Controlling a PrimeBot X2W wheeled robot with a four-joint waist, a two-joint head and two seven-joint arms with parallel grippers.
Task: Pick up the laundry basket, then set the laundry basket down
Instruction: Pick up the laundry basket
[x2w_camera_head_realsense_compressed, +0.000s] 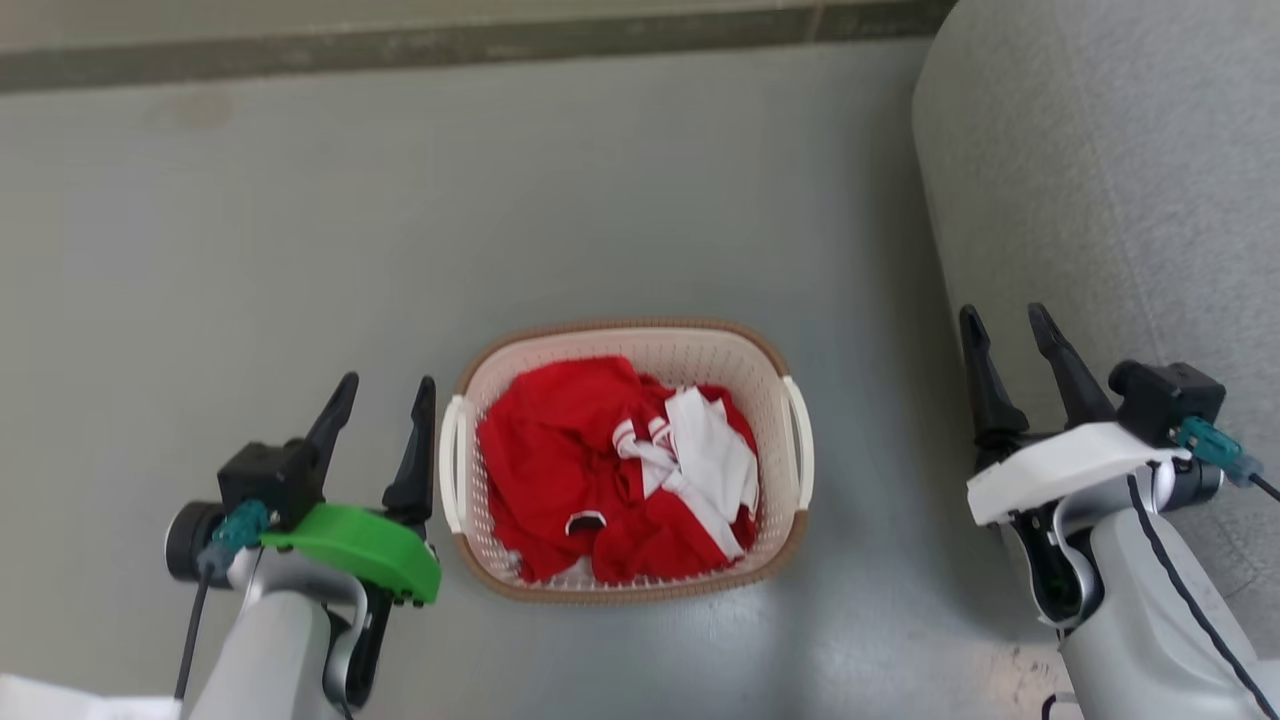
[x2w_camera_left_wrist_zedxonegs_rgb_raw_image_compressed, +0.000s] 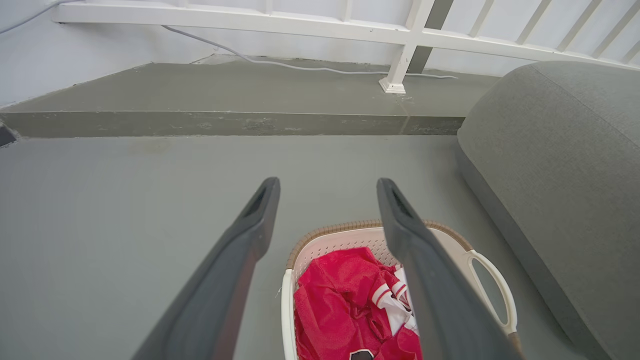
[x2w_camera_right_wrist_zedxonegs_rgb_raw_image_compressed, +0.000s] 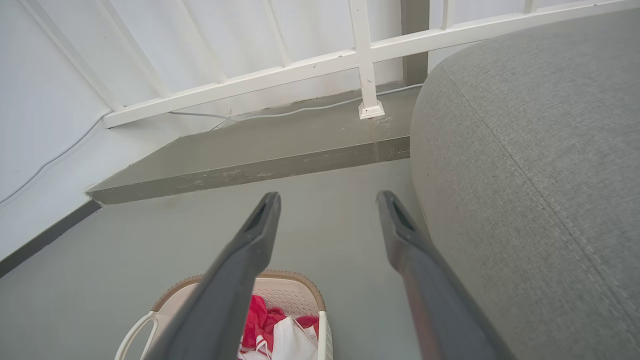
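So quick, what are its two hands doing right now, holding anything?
Left hand: open, holding nothing, beside the laundry basket.
Right hand: open, holding nothing.

The basket (x2w_camera_head_realsense_compressed: 620, 328), holding red and white clothes (x2w_camera_head_realsense_compressed: 590, 460), sits on the floor (x2w_camera_head_realsense_compressed: 400, 220) between the left gripper (x2w_camera_head_realsense_compressed: 388, 382) and right gripper (x2w_camera_head_realsense_compressed: 1002, 312), both spread.

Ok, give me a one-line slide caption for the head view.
Open left gripper and open right gripper flank the laundry basket of red-and-white clothes on the grey floor.
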